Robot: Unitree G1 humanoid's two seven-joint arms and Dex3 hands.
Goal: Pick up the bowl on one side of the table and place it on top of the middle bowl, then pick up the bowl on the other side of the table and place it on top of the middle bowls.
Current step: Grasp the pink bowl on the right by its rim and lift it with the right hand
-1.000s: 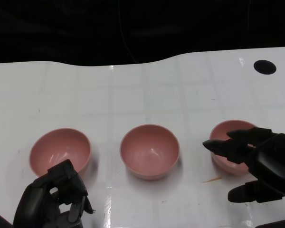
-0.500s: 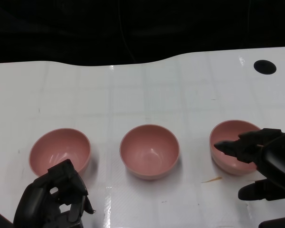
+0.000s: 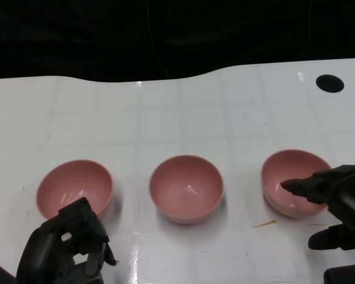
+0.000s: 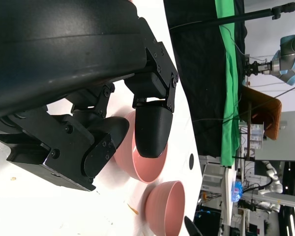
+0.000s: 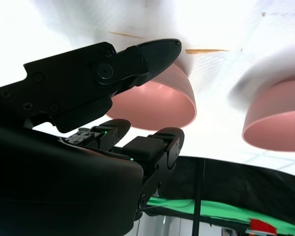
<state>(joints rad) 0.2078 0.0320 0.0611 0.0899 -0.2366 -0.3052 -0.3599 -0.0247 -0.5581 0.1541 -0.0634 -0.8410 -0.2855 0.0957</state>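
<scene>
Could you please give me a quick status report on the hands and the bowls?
Right hand open, fingertips over rim of right pink bowl, not gripping. Left hand curled, empty, near left pink bowl. Middle pink bowl unstacked, unobstructed.

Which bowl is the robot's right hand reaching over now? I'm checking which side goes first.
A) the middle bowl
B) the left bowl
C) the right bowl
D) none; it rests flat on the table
C: in the head view the right hand has a fingertip over the rim of the right bowl, holding nothing yet.
</scene>
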